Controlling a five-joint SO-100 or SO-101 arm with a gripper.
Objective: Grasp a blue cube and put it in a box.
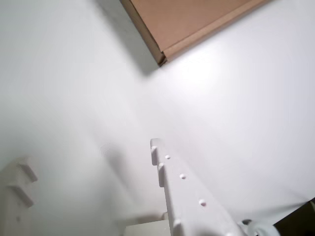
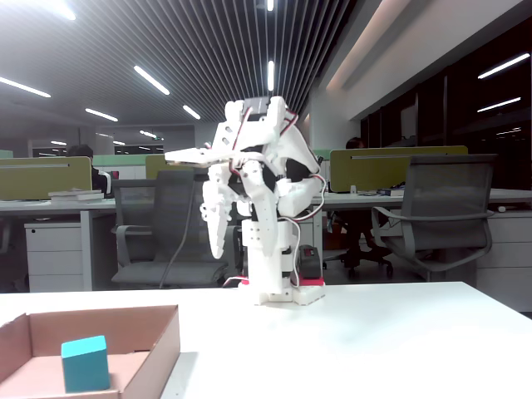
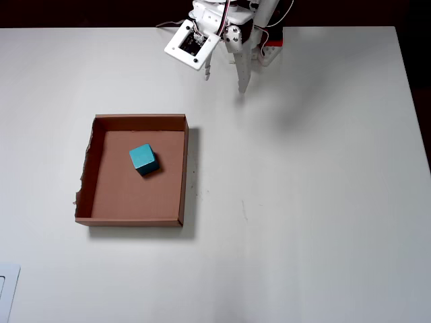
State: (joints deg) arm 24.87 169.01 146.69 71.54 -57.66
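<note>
Blue cube (image 3: 143, 159) sits inside the box (image 3: 105, 202), left of centre overhead; my gripper (image 3: 225, 77) hangs empty, jaws apart, far off, so I judge only a careless sweep could disturb it.

The arm (image 2: 262, 199), near the centre of the fixed view, is built from white plastic shells with dark servo blocks showing between them. Thin red, black and white cables (image 2: 309, 218) loop along its right side, and a grey cable (image 2: 184, 241) trails off its left. Its foot stands on a red base plate (image 2: 306, 292). In the wrist view, the gripper (image 1: 88, 164) shows two white fingers (image 1: 189, 194) with stepped, notched edges and small round bumps along one face. At the top of the overhead view a white square camera housing (image 3: 192, 44) frames a dark centre.
</note>
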